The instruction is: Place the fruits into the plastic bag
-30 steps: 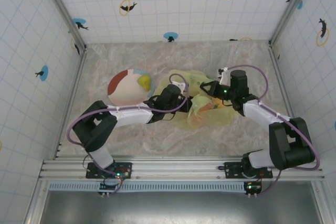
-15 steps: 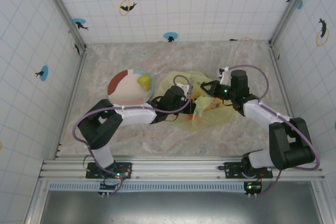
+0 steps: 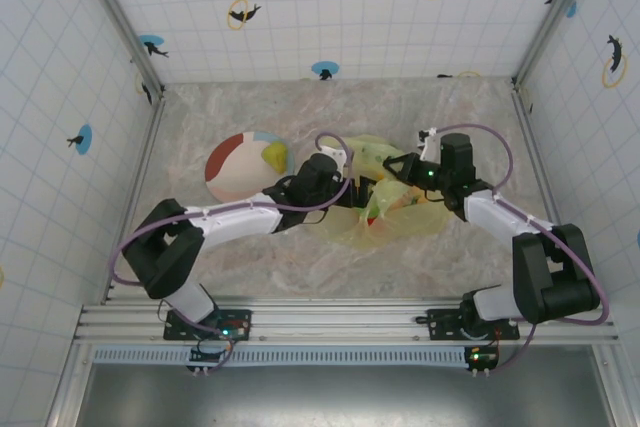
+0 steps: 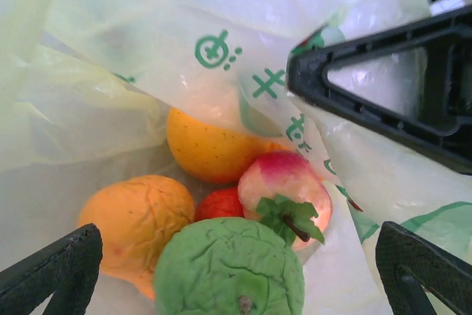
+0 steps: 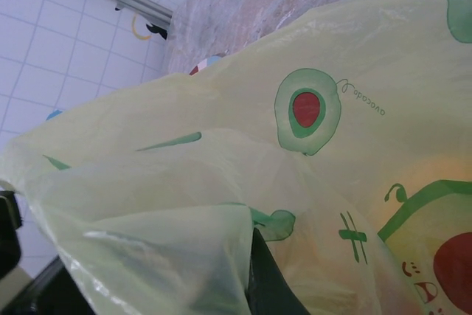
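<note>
Left gripper (image 4: pixel 236 272) released, fingers spread wide, nothing held, deep in the mouth of the plastic bag (image 4: pixel 110 71). Five fruits (image 4: pixel 136 219) heaped just below: green, orange, yellow, pink-red, small red, all touching. One yellow fruit (image 3: pixel 273 155) out on the plate (image 3: pixel 230 175), yet to go. Right gripper (image 3: pixel 392 169) clenched, apparently pinching the bag's rim. Risks: open fingers snagging thin film on withdrawal, dragging the bag, tipping fruit onto the table; a slipped pinch, mouth collapsing. Readable print: "avocado" beside an avocado picture (image 5: pixel 307 111); other green marks illegible.
</note>
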